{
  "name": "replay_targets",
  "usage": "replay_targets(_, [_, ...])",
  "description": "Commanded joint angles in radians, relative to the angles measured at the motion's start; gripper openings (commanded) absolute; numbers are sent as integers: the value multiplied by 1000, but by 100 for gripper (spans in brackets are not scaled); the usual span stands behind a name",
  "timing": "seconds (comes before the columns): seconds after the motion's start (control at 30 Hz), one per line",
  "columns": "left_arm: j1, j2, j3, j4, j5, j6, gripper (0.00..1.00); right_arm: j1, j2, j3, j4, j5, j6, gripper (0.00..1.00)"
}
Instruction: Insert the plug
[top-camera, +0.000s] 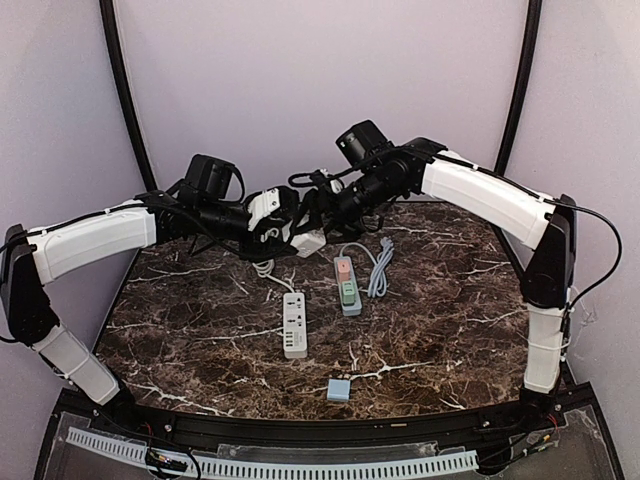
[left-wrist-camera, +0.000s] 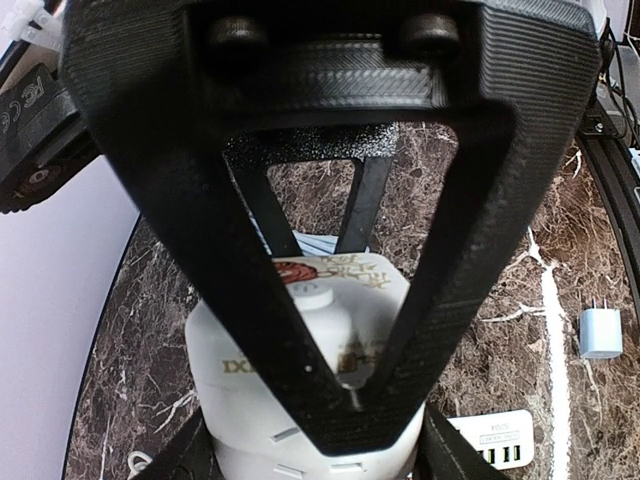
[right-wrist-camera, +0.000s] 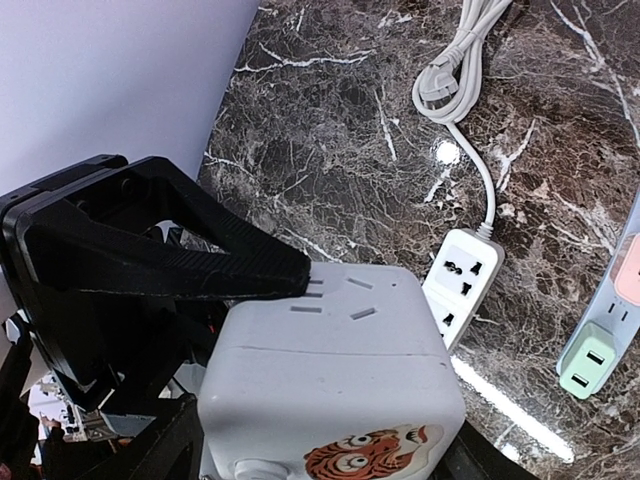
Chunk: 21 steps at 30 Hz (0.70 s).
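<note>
The plug (top-camera: 308, 241), a white cube adapter with a tiger sticker, hangs in the air above the back of the table between both grippers. My left gripper (top-camera: 283, 228) is shut on it. In the left wrist view the cube (left-wrist-camera: 225, 400) fills the space between my own fingers (left-wrist-camera: 195, 450). My right gripper (top-camera: 318, 212) is closing on the cube's other two sides, and one of its fingers (left-wrist-camera: 260, 300) lies across the cube's face. In the right wrist view the cube (right-wrist-camera: 330, 370) sits between my right fingers (right-wrist-camera: 165, 440), with a left finger (right-wrist-camera: 200, 265) on its slotted top.
A white power strip (top-camera: 295, 325) lies mid-table below the cube, with a grey strip (top-camera: 346, 285) carrying orange and green plugs beside it. A coiled cable (top-camera: 378, 268) lies behind. A small pale-blue charger (top-camera: 340, 390) sits near the front edge.
</note>
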<state>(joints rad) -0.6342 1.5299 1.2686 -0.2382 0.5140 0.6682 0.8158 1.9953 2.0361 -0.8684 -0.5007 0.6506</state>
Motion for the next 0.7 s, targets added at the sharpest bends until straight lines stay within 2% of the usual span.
replay_targets(0.0, [-12,1,17,7,12,-14,1,23,23,22,5,-13,-12,72])
replay_targets(0.2, [-20,1,15,7,6,-9,1,25,31,25,-2,-20,-17,61])
replay_targets(0.23, [-20,1,15,7,6,-8,1,25,33,26,-3,-21,-20,55])
replay_targets(0.33, [-24,-1,12,8,2,-6,3,26,37,32,-8,-25,-27,29])
replay_targets(0.37, [-24,-3,10,8,1,-7,18,26,37,34,-11,-24,-27,22])
replay_targets(0.4, [-24,-7,8,9,-6,-9,28,26,37,35,-13,-23,-29,16])
replay_targets(0.43, [-25,-17,-6,12,-9,-10,46,25,36,36,-14,-20,-30,11])
replay_targets(0.47, [-25,-26,-16,27,-19,-12,53,26,34,36,-16,-15,-32,8])
replay_targets(0.5, [-25,-47,-46,41,-25,-13,65,26,33,35,-19,-11,-33,5])
replay_targets(0.53, [-25,-60,-64,76,-44,-24,70,26,32,34,-22,-5,-34,3])
replay_targets(0.63, [-24,-123,-140,127,-94,-47,94,26,30,31,-40,18,-33,0])
replay_targets(0.67, [-22,-134,-151,131,-115,-49,96,26,30,30,-46,26,-31,0])
